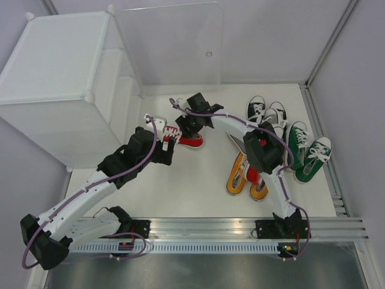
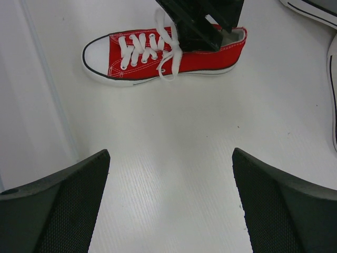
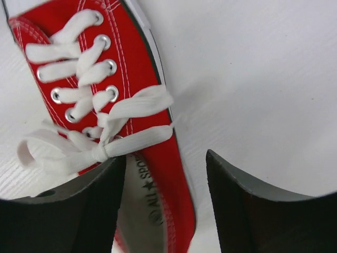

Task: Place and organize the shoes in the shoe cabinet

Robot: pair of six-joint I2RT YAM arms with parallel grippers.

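1. The red shoe (image 2: 142,55) stands sole-down on the table (image 1: 198,192), near the centre in the top view. It is just off the open front of the shoe cabinet (image 1: 54,66), which fills the 10 o'clock corner.
2. In the left wrist view its toe cap points to 9 o'clock and its heel to 3 o'clock.
3. The right gripper (image 3: 164,158) hangs over the heel end with its fingers parted. One sits at the shoe's mouth and the other outside, with the side wall between them. Bare table shows beside the outer finger, so I judge the wall released, not pinched.
4. The left gripper (image 2: 171,153) is spread wide with nothing between its fingers, aimed at the shoe from 6 o'clock in its own view.
5. Handling, as a judgement: the shoe looks light, with soft canvas that gives under pressure and a stiffer, grippy rubber sole.
6. The collar or side wall by the heel is the sound place to grip, one finger inside and one out (the loose laces could snag a finger).
7. The cabinet's clear door (image 1: 174,42) stands open. The cloudy walls hide most of the inside, and no shoe shows there.
8. At 3 o'clock on the table wait the black pair (image 1: 258,109), green pair (image 1: 299,139) and orange pair (image 1: 236,176).
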